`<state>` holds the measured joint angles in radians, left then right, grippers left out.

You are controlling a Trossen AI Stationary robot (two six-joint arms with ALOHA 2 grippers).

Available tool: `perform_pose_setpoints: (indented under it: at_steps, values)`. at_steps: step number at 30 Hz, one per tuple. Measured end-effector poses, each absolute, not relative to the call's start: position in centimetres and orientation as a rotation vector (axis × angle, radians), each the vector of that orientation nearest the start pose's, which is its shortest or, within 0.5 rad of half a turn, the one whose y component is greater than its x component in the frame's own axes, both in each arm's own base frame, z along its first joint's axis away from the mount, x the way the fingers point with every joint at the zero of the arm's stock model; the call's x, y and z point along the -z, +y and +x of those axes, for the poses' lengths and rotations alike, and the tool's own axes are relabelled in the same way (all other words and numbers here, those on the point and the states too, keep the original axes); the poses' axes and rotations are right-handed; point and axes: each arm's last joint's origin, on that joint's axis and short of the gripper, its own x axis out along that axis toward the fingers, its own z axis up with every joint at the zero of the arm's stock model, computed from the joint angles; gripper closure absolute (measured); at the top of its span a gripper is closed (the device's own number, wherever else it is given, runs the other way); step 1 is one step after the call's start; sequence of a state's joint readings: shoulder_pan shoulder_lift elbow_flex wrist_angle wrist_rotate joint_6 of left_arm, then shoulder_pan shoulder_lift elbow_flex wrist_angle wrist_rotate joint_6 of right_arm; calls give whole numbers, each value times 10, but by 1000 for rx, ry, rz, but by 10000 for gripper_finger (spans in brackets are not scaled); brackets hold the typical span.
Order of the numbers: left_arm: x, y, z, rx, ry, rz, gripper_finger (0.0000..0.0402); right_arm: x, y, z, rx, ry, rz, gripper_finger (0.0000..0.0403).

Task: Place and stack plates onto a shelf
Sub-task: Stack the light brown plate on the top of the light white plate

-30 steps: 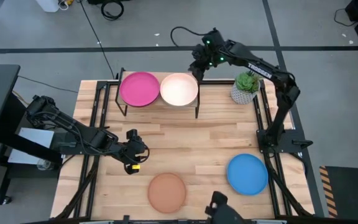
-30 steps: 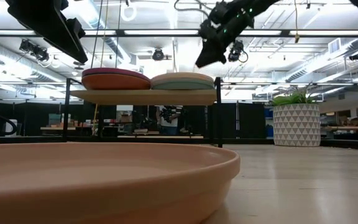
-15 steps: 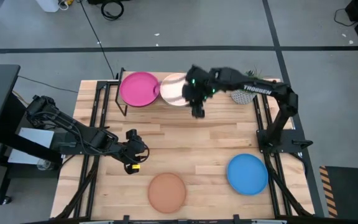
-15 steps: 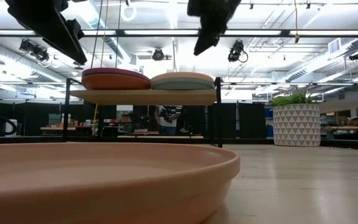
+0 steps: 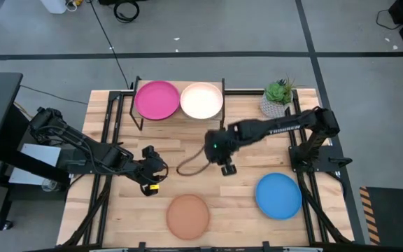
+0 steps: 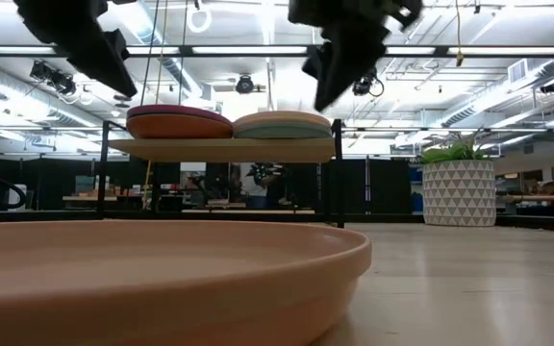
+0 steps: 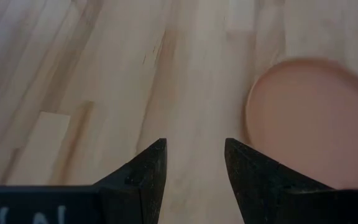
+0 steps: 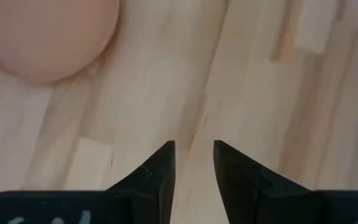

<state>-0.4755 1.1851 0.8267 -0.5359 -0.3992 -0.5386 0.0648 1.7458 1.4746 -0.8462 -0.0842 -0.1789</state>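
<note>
The shelf (image 5: 180, 117) stands at the table's far edge and carries two stacks, which the low view shows side by side on its plank (image 6: 224, 149). A magenta plate (image 5: 158, 100) tops the left stack and a cream plate (image 5: 201, 100) tops the right stack (image 6: 283, 124). A terracotta plate (image 5: 188, 215) and a bright blue plate (image 5: 278, 195) lie flat on the table near its near edge. My right gripper (image 5: 227, 169) hovers open over the table's middle, holding nothing. My left gripper (image 5: 156, 170) waits open, left of the middle, above bare wood. The terracotta plate (image 7: 316, 118) lies ahead of it.
A potted plant in a white patterned pot (image 5: 277, 99) stands at the far right, beside the shelf. A dark cable loop (image 5: 189, 165) hangs beside my right gripper. Bare wood lies between the shelf and the two loose plates. The terracotta plate's rim (image 6: 162, 279) fills the low view's foreground.
My right gripper has left the shelf's cream stack, swung toward the near edge and come down over the table's middle; it now points down at the wood. The plates and the shelf have stayed where they were.
</note>
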Motion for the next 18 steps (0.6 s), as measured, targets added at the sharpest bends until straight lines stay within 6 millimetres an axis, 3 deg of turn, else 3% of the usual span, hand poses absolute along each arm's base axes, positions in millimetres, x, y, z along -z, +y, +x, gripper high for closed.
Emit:
perform_pose_setpoints:
  at_steps: [10,14,18]
  values:
    - [-211,-112,237,-139,876,-270,233,-209,52,333,-105,1290,-157,287]
    - [-194,-119,247,-145,922,-358,233,-203,57,324,-5,1347,-190,287]
    - [-181,-127,259,-115,929,-458,233,-209,61,314,122,1363,-276,287]
